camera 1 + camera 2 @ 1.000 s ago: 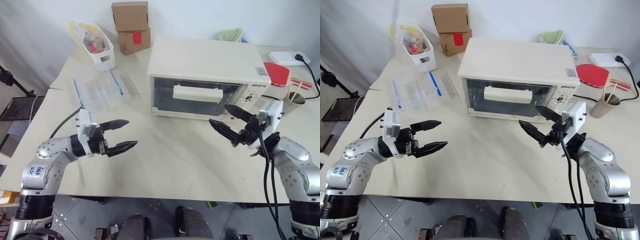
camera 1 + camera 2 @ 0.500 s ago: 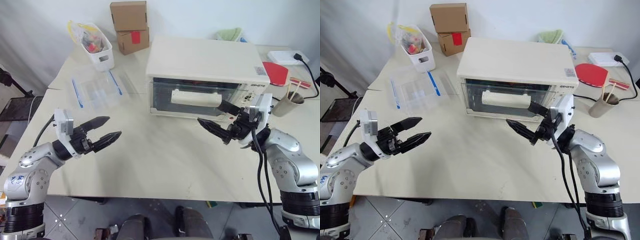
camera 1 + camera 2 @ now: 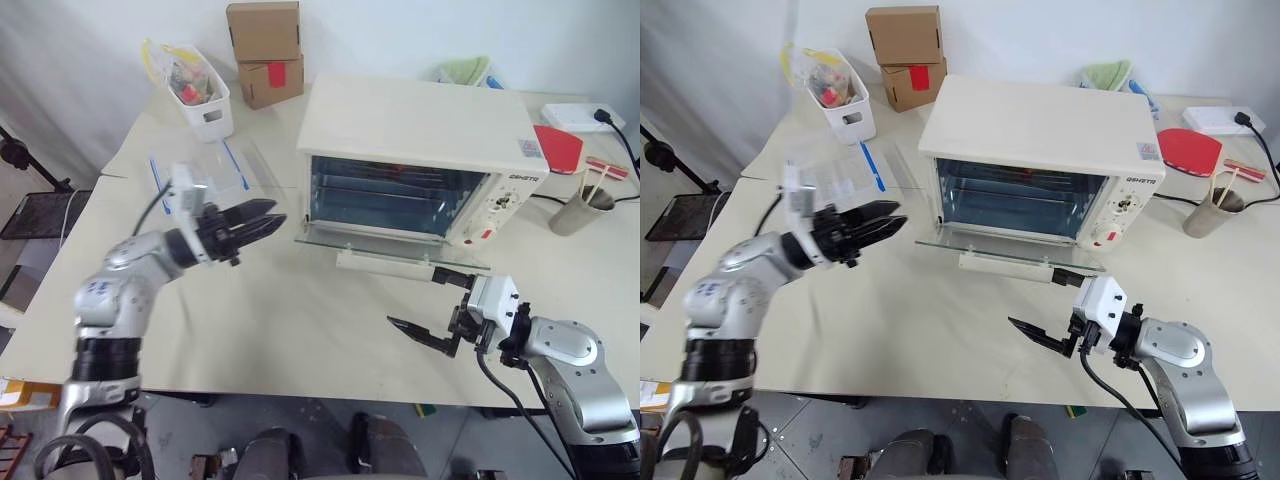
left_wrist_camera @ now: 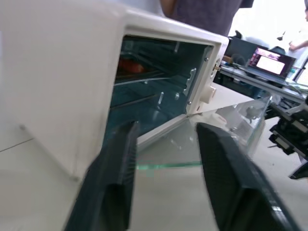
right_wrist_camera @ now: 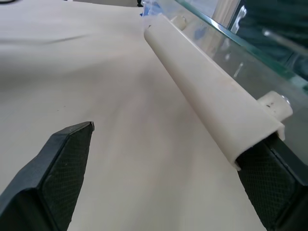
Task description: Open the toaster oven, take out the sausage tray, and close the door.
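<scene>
Toaster oven (image 3: pixel 415 150) sits mid-table in your left eye view, its door (image 3: pixel 390 243) folded partway down toward you, glass tilted, cream bar handle (image 3: pixel 385 264) along the front edge. Inside you see wire racks and a reddish strip high at the back; the sausage tray itself you cannot make out from here. Left gripper (image 3: pixel 262 222) hangs off the oven's left front corner, fingers a narrow gap apart, nothing between them. Right gripper (image 3: pixel 428 303) sits low just in front of the handle's right end, fingers spread wide, one tip touching or nearly touching the handle, the other out over bare table.

Containers behind: white bin (image 3: pixel 197 96) stuffed with small packets; clear plastic box (image 3: pixel 200 180) with blue clips, contents not readable; two stacked cardboard boxes (image 3: pixel 264 52); paper cup (image 3: pixel 579 208) holding sticks.

Left wrist view: you look between the two black fingers (image 4: pixel 118 178) into the open cavity, a red-orange item (image 4: pixel 130 66) on an upper rack, glass door slanting partway down below.

Right wrist view: the handle runs diagonally, one finger (image 5: pixel 57 159) well clear of it, the other tucked under its near end.

Against a second ago: door was shut upright, right gripper higher at the handle; left fingers stood wide.
</scene>
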Robot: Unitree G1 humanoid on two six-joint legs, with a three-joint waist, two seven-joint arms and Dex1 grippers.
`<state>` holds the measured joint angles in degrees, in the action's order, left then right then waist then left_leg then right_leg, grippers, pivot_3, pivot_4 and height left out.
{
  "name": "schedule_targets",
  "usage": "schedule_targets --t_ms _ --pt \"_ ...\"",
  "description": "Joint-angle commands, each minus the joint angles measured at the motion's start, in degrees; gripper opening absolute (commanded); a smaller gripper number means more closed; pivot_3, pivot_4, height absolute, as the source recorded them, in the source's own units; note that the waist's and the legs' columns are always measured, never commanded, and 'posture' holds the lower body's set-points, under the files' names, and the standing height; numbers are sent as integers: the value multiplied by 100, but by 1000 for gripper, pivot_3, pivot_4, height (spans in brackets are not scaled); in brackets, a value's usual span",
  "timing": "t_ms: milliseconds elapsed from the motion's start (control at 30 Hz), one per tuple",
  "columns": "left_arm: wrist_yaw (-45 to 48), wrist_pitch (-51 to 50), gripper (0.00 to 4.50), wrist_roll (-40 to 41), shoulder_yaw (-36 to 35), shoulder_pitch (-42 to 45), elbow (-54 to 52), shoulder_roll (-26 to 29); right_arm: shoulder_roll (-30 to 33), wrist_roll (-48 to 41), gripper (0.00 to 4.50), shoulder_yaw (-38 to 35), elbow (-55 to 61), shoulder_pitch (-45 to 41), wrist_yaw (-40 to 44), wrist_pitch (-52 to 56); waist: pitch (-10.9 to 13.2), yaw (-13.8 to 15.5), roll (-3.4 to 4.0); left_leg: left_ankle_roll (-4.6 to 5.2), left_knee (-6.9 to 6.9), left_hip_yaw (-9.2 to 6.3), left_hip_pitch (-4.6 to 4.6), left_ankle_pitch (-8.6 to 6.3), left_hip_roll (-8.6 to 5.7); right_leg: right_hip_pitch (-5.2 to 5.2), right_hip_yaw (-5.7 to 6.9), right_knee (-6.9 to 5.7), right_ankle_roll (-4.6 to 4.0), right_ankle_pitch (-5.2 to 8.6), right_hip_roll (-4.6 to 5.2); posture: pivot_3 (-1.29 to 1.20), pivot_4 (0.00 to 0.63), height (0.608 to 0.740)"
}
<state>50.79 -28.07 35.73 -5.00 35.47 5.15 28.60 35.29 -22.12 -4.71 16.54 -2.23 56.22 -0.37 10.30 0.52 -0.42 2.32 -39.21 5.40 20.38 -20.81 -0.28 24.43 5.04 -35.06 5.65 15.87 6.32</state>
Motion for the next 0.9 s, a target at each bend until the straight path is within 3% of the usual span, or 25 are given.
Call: schedule_targets --t_ms 33,133,333,667,900 --pt "0 652 601 -471 266 402 527 -439 -6 67 4500 -48 -58 25 18 -316 0 15 0 0 0 0 0 0 1 0 2 1 0 0 -1 0 150 740" --pt "-108 992 13 -835 495 653 1036 -883 -74 195 4500 -41 -138 103 -111 -484 0 76 0 6 -11 1 0 4 1 -5 7 -1 0 0 0 0 150 740" --pt "249 1310 13 -1101 661 641 1311 -1051 -246 307 4500 -250 44 670 -535 -670 1 82 -1 7 -41 0 3 4 3 -8 4 -24 1 -1 6 0 150 740" --pt "798 1518 13 -1501 889 195 1319 -759 -530 370 4500 -1875 -30 2977 -1223 -1523 0 85 0 7 -46 -5 -2 1 2 -14 -1 -28 2 -1 25 0 150 740" --pt "748 1839 13 -1818 974 -144 1277 -751 -202 180 4500 -2457 273 2706 -1439 -1413 -1 10 1 3 -46 0 -12 -2 9 -14 -66 -10 1 -1 34 0 150 740"
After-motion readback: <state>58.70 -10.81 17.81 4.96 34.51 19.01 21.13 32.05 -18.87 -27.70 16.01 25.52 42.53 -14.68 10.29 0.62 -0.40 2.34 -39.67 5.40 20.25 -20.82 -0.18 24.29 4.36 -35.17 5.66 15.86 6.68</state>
